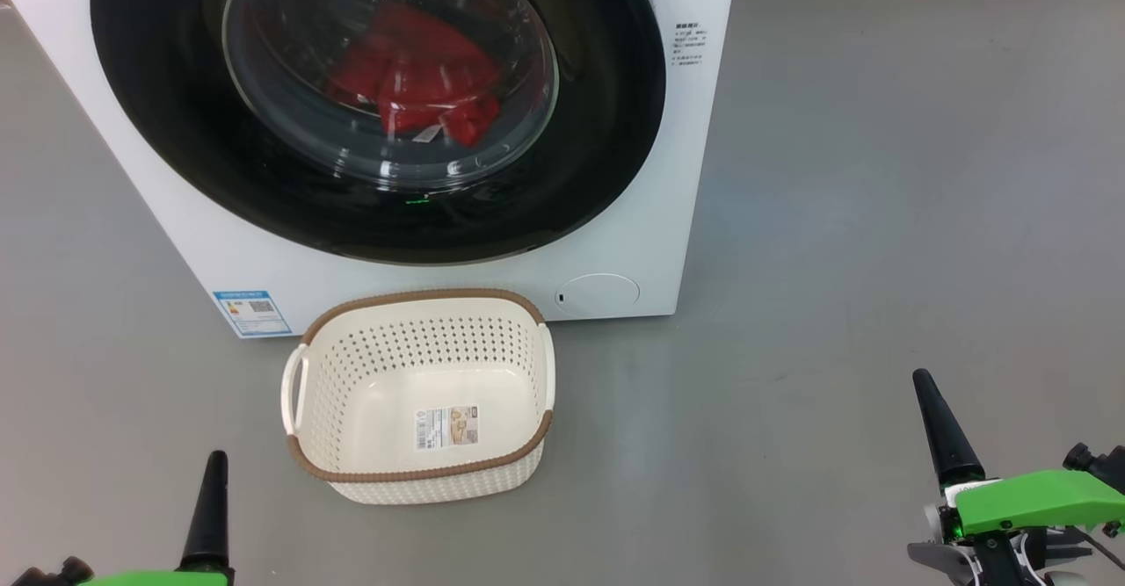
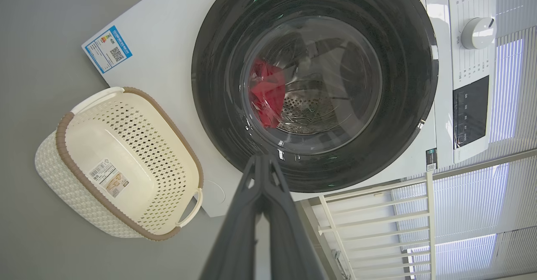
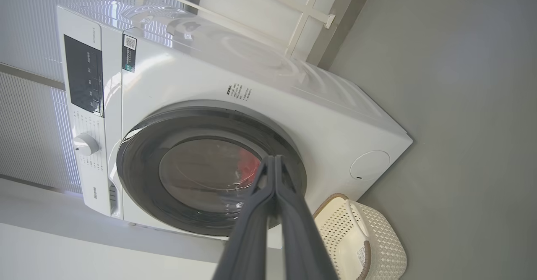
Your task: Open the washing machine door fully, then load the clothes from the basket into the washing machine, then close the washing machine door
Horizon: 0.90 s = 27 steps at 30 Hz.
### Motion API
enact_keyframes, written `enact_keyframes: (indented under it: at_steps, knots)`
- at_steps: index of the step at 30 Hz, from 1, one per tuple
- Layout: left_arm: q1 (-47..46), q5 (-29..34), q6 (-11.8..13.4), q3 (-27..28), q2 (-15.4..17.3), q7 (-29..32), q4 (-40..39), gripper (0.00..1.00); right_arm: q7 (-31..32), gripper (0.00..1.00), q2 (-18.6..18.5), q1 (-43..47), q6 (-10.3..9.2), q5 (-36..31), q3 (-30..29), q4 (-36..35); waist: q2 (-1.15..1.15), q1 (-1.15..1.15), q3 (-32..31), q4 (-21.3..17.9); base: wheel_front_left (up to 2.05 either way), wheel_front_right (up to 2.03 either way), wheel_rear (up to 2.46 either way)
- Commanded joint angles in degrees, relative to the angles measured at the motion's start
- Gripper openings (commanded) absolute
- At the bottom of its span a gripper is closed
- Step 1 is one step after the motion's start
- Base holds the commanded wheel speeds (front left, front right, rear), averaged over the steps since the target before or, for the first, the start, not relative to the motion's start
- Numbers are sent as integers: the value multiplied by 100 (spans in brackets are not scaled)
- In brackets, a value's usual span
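**Clerk:** Item one, left hand (image 1: 214,472)?
**Checker:** Lower left of the head view. Two dark fingers pressed together into one point, clenched on nothing. It hangs over bare floor (image 1: 879,217), well apart from everything else.

**Clerk:** Item two, right hand (image 1: 927,393)?
**Checker:** Lower right of the head view, on a green wrist housing (image 1: 1037,496). The fingers are likewise clenched tip to tip with nothing between them. In the right wrist view they rise from the bottom edge and cross the lower rim of the door, but the head view puts them well clear of the machine.

**Clerk:** Item three, basket (image 1: 422,298)?
**Checker:** Lower centre of the head view, upright on the floor just in front of the machine. Cream perforated plastic, brown woven-look rim, a white side handle at its left. Its paper label (image 1: 446,428) lies in plain sight on the bottom.

**Clerk:** Item four, washing machine (image 1: 694,173)?
**Checker:** White front-loader across the top of the head view. Blue sticker (image 1: 252,313) at its lower left corner, round flap (image 1: 599,293) at its lower right. The left wrist view shows a round dial (image 2: 478,33) and a dark control panel (image 2: 470,112) at the right of the frame.

**Clerk:** Item five, washing machine door (image 1: 158,129)?
**Checker:** Glossy black ring around a bulging glass window, lying flush against the front: shut.

**Clerk:** Item six, clothes (image 1: 413,76)?
**Checker:** Red garment with a small white label, inside the drum behind the glass, upper centre of the head view.
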Motion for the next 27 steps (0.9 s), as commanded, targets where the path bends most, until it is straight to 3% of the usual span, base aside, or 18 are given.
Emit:
enact_keyframes:
  at_steps: [1,27]
  knots:
    - [-291,-194,-19,182,71,78,-89,0,72,0,10,-61,-4,195,31,-147,0,0,-10,3,0,0,0]
    - [-400,-1569,-24,399,4,499,123,0,504,0,287,48,-7,1492,-256,-130,0,0,-123,29,0,0,0]
